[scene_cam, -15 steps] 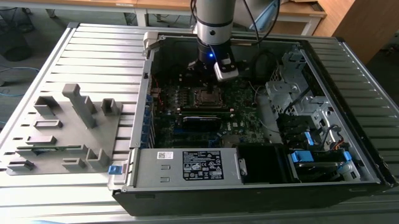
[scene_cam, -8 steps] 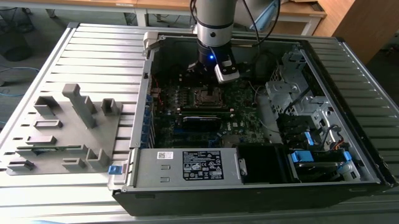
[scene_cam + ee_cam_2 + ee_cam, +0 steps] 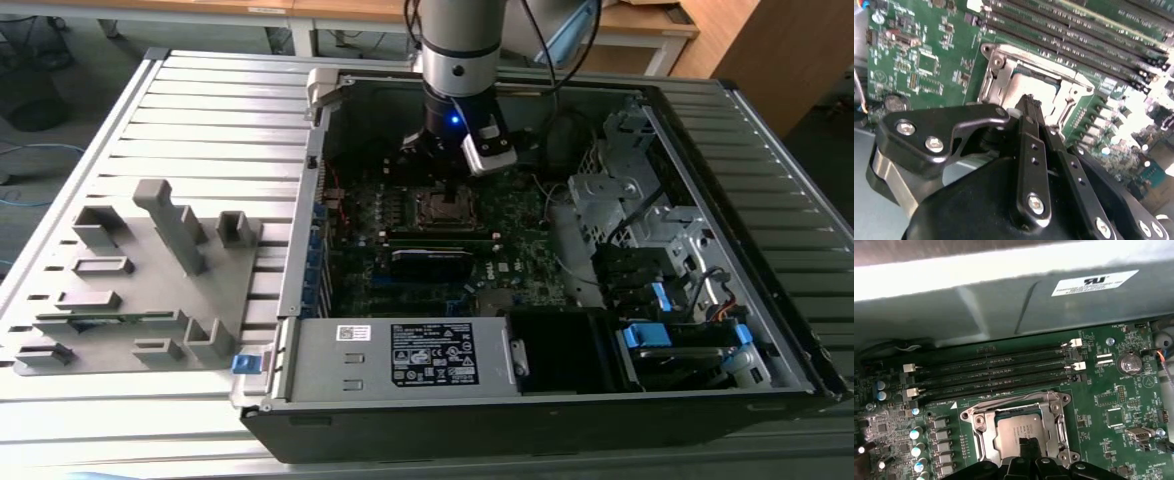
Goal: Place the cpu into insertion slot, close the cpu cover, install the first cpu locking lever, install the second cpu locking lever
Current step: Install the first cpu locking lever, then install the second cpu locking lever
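**Gripper poised over the seated cpu, cover down**

In the exterior view an open computer case (image 3: 561,250) lies on a slatted grey table (image 3: 160,110). The arm (image 3: 458,50) comes down from the far side into the case, and the gripper (image 3: 441,165) hangs just above the insertion slot (image 3: 447,207) on the green motherboard (image 3: 400,270). To the exterior view's left, well apart from the case, sits a grey fixture block (image 3: 127,275) with upright posts. A power supply (image 3: 400,355) with a white label lies along the near edge of the case, and blue-tabbed drive bays (image 3: 681,335) sit at the near right.

In the second wrist view the gripper (image 3: 1029,107) is seen from behind — its two black fingers (image 3: 1031,150) run side by side and meet at the tips, clenched with nothing visible between them. The tips sit just over the cpu cover (image 3: 1004,75), whose silver frame lies flat around the cpu (image 3: 1039,82). Long black memory slots (image 3: 1079,35) run beside the socket.

In the first wrist view the cpu (image 3: 1016,427) rests in the insertion slot (image 3: 981,447) — its dull metal face shows through the window of the cpu cover (image 3: 1054,405), which lies down over it. The gripper (image 3: 1026,445) tips touch or nearly touch the near edge of the chip. Four memory slots (image 3: 994,370) lie just beyond the socket, and a round coin battery (image 3: 1128,362) sits apart on the board.
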`<control>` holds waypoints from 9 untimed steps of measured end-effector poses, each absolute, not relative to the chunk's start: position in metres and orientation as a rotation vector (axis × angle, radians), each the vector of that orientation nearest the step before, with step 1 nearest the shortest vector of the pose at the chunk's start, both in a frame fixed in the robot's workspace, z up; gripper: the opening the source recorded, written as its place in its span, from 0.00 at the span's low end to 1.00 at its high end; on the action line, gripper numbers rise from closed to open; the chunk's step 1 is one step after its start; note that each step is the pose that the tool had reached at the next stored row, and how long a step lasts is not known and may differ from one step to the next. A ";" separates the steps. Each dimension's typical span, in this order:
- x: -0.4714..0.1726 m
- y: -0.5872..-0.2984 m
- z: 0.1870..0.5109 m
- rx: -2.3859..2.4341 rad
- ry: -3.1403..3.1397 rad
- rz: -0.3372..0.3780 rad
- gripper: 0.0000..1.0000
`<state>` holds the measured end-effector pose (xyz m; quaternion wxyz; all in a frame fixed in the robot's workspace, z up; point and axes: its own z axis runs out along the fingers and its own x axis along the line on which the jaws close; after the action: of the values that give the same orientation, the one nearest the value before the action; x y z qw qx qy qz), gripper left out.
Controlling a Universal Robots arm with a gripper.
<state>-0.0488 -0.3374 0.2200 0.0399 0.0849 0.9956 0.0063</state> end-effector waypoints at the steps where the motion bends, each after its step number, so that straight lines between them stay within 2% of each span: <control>1: -0.049 -0.337 0.221 0.260 3.051 0.019 0.10; 9: -0.049 -0.337 0.223 0.259 3.051 0.018 0.10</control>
<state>-0.0488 -0.3374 0.2228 0.0399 0.0846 0.9956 0.0059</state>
